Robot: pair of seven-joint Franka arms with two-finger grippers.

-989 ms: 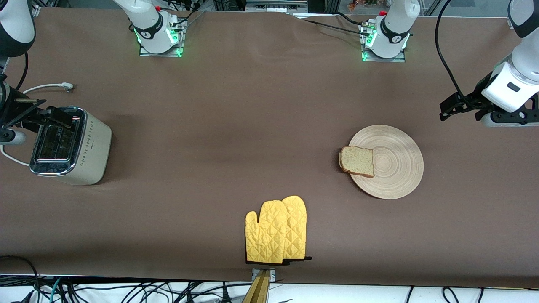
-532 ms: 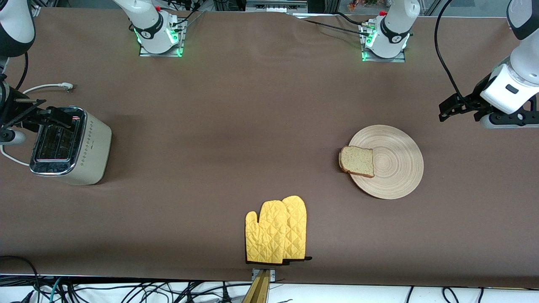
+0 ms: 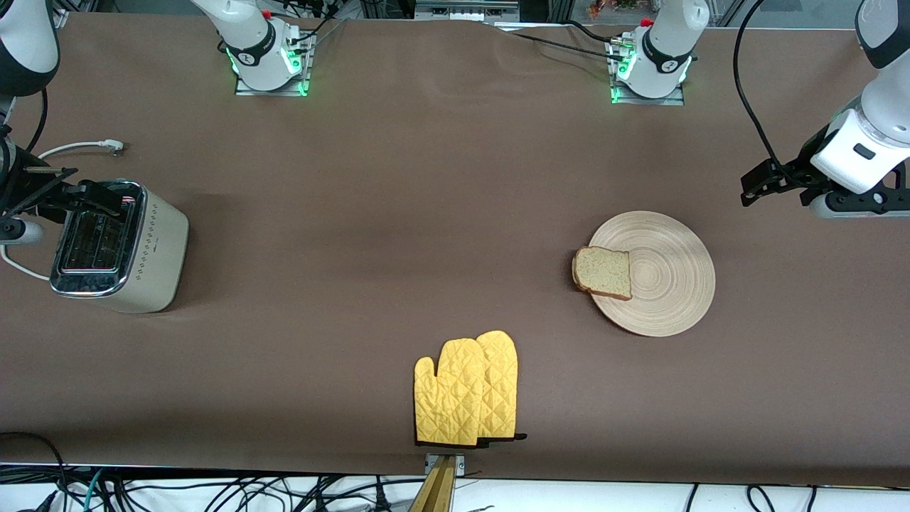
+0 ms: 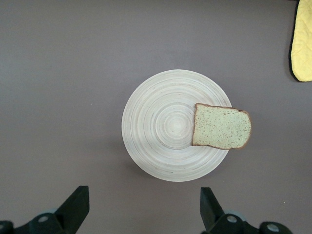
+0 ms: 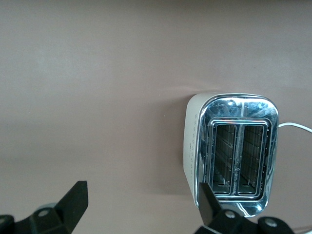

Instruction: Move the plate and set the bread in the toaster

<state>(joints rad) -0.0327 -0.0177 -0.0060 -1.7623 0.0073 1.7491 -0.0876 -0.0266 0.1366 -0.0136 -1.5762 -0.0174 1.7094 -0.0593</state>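
You see two white arms with black joint bands, black grippers, black cables, green-lit bases.

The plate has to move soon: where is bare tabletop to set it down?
The widest bare stretch lies between the toaster and the plate, with the arm bases at its upper edge and the yellow oven mitts at its lower. It is crowded only around the toaster, under the right claw.

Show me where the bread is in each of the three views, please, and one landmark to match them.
Front view: the bread overhangs the plate rim at the side toward the right arm's end.
Left wrist view: the bread lies on the plate rim, beyond the open left gripper.
Right wrist view: not in it.
Shared landmark: the yellow mitts.
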